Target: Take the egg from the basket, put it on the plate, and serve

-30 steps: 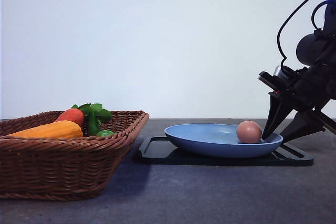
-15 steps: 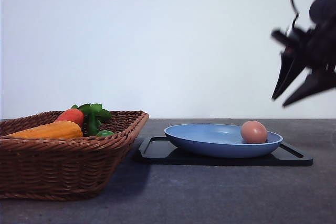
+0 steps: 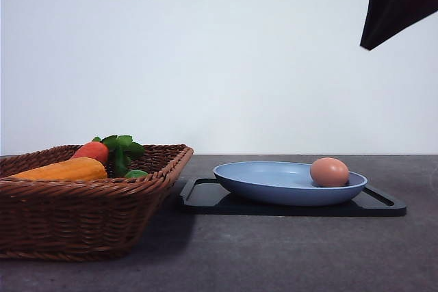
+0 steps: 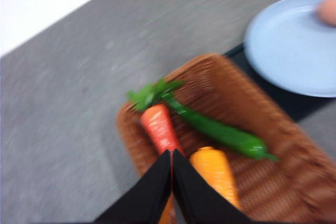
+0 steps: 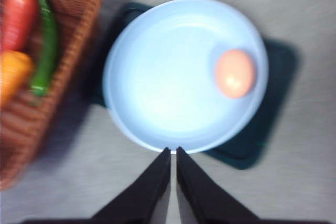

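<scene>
A: What changed just now?

B: The right claw [image 5: 173,151] has risen from beside the plate [image 3: 274,181] to high above it, its fingers pressed together and empty. The egg [image 3: 329,171] lies in the plate near its right rim, on the black tray [image 3: 205,196] (so the transfer looks done; serving remains).

A: And the left claw [image 4: 172,153]?

B: Also closed, empty, over the basket [image 3: 82,217]. Both wrist views are blurred, and the front view cuts off both arms.
</scene>
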Tool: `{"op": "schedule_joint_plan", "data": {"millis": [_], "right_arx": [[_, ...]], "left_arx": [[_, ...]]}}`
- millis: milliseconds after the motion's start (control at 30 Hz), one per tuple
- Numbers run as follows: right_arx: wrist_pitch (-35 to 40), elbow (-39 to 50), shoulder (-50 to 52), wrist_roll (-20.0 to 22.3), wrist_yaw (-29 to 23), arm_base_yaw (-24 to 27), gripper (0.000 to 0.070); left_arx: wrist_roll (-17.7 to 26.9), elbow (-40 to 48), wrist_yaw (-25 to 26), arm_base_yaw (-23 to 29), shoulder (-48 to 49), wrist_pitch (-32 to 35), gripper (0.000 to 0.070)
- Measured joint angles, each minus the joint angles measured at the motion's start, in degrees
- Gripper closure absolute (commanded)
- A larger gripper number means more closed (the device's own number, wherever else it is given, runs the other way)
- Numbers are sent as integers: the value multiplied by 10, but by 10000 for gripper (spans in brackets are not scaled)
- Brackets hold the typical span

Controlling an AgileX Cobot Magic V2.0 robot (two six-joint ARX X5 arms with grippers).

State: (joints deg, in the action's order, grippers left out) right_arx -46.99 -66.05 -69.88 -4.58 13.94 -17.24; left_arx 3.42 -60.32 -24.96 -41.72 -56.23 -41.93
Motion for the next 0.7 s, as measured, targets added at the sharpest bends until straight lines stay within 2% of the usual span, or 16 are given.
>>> {"op": "schedule_joint_plan", "data": {"millis": [133,300,400,533,633,700], "right_arx": [[58,60,69,2,-118,-59,700],[177,167,160,3,-204,-108,700],[251,242,207,2,-228,-122,700],[343,341,256,-4,-232,-127,700],[401,403,278,-15,-232,-127,700],[408,422,280,-22,-232,-127,700]], "left_arx": [[-16,50,38,75,21,38,700],[-43,142,114,149,81,102,700],[-65,203,142,168,135,154,700],[-98,286,144,171,220,210,700],[-113,330,144,171,282,221,700],[-123,337,144,171,314,205,700]]}}
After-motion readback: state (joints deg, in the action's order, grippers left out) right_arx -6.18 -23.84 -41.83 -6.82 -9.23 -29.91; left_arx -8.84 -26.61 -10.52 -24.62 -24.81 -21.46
